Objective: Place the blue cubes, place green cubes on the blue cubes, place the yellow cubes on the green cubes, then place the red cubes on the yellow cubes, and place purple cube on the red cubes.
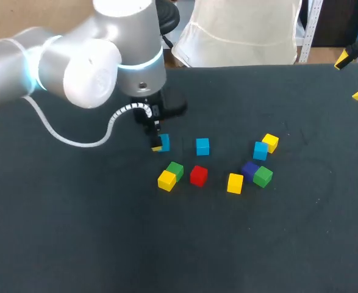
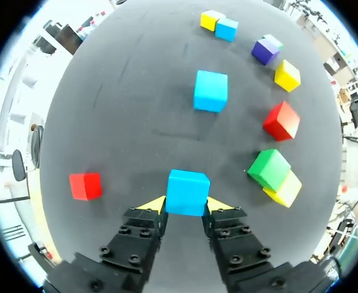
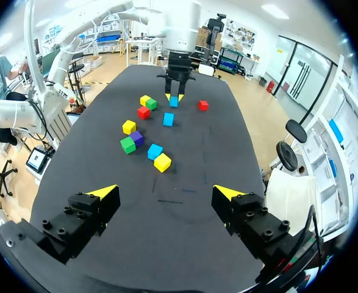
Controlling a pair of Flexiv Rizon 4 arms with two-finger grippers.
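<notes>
Left of the cube cluster, around the middle of the desk [image 1: 75, 244], the left tool [image 2: 186, 204] is closed on a blue cube [image 2: 188, 189], with one yellow fingertip [image 2: 154, 204] bearing on each of two opposite side faces. Whether the cube rests on the desk or is held just clear of it cannot be determined. Treat the cube as a light, rigid block with smooth, flat, parallel faces: it should not deform, so moderate clamping force ought to suffice, and excess force gains nothing. Smooth faces may slip, or let the block pivot, if gripped near a corner; take hold at the centre of opposite side faces, square to them, leaving the top and bottom faces free for stacking. A second blue cube [image 1: 202, 146] stands just to the right with all sides free. A third blue cube [image 1: 260, 150], farther right, touches a yellow cube [image 1: 270, 142]; grip it across the faces that are clear. The right tool [image 1: 353, 75] hangs open and empty at the far right edge of the desk.
</notes>
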